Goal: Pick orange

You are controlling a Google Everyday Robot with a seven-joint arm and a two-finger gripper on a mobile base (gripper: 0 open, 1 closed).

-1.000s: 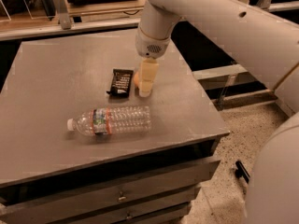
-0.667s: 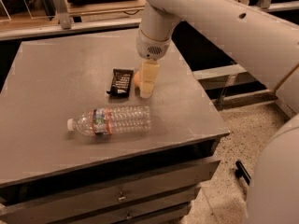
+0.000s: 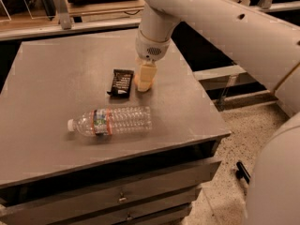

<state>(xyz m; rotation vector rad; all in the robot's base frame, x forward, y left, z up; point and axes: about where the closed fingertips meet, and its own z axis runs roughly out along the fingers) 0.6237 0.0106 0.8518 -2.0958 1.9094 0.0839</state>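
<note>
Jaws mostly hide orange (image 3: 137, 83), beside flat dark snack bar (image 3: 121, 82).

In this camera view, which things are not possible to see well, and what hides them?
1. Orange: nearly all covered by the gripper, which is down at the table beside the snack bar; only a sliver shows.
2. Snack bar print and bottle label: too small to read.
3. Arm: cut off by the top and right edges.
</note>
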